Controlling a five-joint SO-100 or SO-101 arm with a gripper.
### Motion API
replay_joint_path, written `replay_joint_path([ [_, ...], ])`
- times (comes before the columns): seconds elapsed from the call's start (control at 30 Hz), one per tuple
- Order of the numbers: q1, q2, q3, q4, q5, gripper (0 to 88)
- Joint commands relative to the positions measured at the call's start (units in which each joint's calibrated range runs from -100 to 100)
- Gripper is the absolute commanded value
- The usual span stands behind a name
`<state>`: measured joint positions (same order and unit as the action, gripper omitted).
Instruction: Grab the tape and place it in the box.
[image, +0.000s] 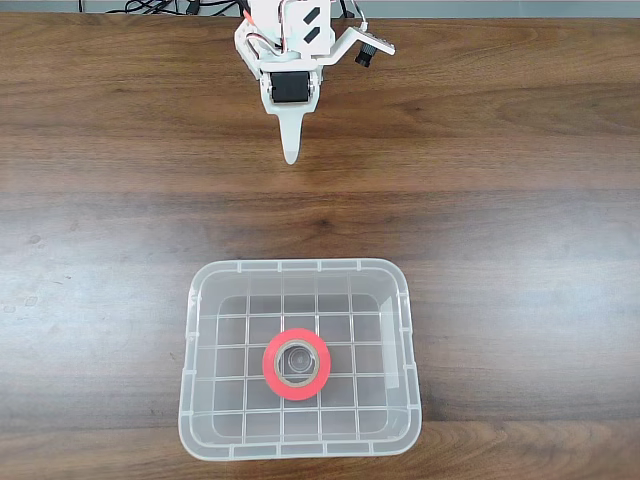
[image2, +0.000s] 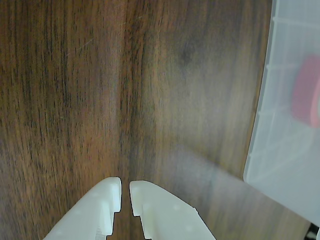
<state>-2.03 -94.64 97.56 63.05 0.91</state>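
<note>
The red tape (image: 296, 363) lies flat on the grid bottom of the clear box (image: 194, 340), near its middle, in the fixed view. The white gripper (image: 291, 153) sits at the top of that view, well away from the box, its fingers together and pointing down toward it. In the wrist view the two white fingertips (image2: 112, 187) nearly touch over bare wood, with nothing between them. There the box (image2: 280, 165) fills the right edge and the tape (image2: 306, 95) shows blurred through its wall.
Dark wood-grain table (image: 100, 220) spreads on all sides of the box. Black cables (image: 160, 6) lie at the far edge behind the arm base.
</note>
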Motion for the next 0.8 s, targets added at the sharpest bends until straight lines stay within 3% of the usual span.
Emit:
replay_joint_path([
  [0.0, 0.4, -4.5, 0.0, 2.1, -1.2, 1.2],
  [0.13, 0.4, -4.2, -0.2, 2.6, -3.4, 1.2],
  [0.77, 0.5, -4.2, -0.2, 2.5, -3.4, 1.7],
])
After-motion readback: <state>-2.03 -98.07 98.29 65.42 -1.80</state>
